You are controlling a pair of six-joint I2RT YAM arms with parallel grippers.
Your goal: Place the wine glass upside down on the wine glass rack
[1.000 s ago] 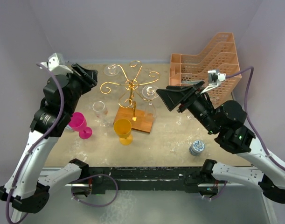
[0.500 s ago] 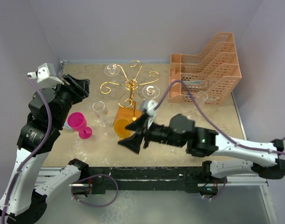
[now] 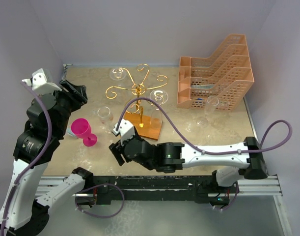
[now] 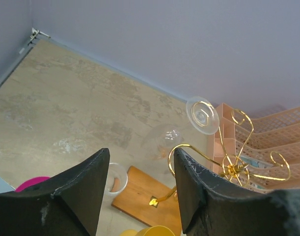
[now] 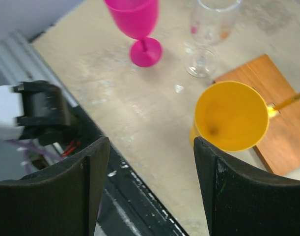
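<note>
The gold wire rack point(image 3: 138, 90) stands on its wooden base point(image 3: 150, 127) at mid table; a clear glass point(image 3: 118, 73) hangs upside down on it. It also shows in the left wrist view point(image 4: 231, 168). A yellow wine glass point(image 5: 231, 115), a pink one point(image 3: 84, 131) and a clear one point(image 3: 104, 116) stand upright left of the base. My right gripper point(image 3: 115, 151) is open and empty, low at the front left, next to the yellow glass, which its arm hides from above. My left gripper point(image 3: 73, 92) is open and empty, raised at the left.
A peach lattice tray stack point(image 3: 216, 73) stands at the back right. One clear glass stands in front of it. The right arm stretches across the table's front. The metal front rail point(image 5: 140, 206) lies in front of the right gripper.
My right arm swung from the back right by the tray stack across to the front left, ending beside the yellow glass. My left arm drew back a little to the left.
</note>
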